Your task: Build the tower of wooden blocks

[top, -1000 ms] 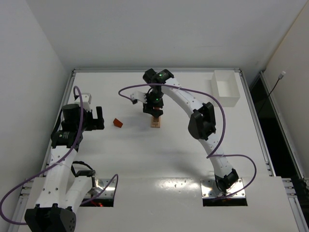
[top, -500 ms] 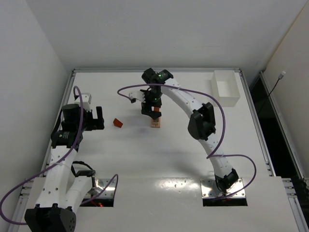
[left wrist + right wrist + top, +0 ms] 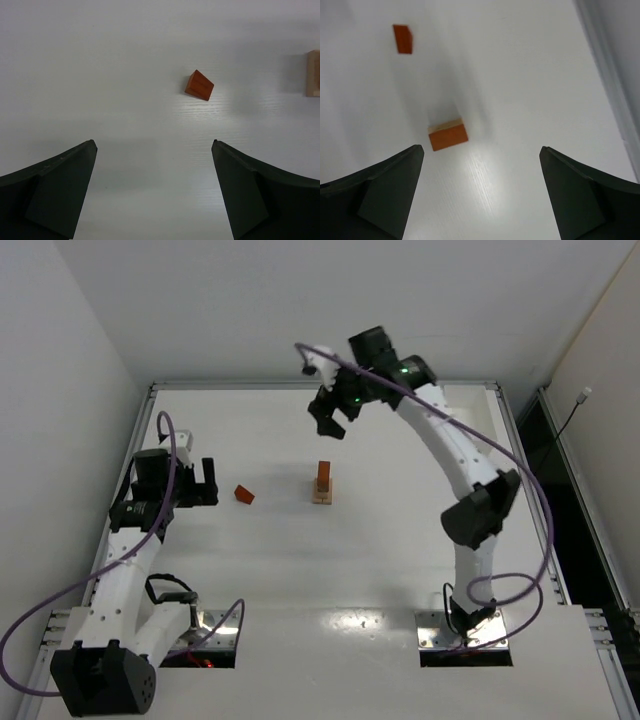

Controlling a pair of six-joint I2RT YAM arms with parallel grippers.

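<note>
Pos: wood block tower (image 3: 322,483) stands near mid table (image 3: 400,570), a bit toward the far side. Only 2 blocks show: a pale base w/ a reddish-orange block on top. Long axis is vertical, upright, no lean seen. In the R wrist cam its top face is a short rectangle, long side roughly across the pic and slightly tilted, w/ a pale strip along one long edge.

Loose orange wedge (image 3: 244,494) lies flat on the table to the tower's left, apart from it.

R gripper (image 3: 328,422) hangs high above the table, on the far side of the tower, jaws spread wide, holding nothing. L gripper (image 3: 210,483) hovers well above the table at the left, jaws also wide, nothing in them, aimed at the wedge. The wedge is ahead of the gap, touching neither finger.

Room: white tabletop shows on all sides of the tower, and the wedge is the nearest obj. Far rim (image 3: 250,385) and both side edges are well apart from the tower.
</note>
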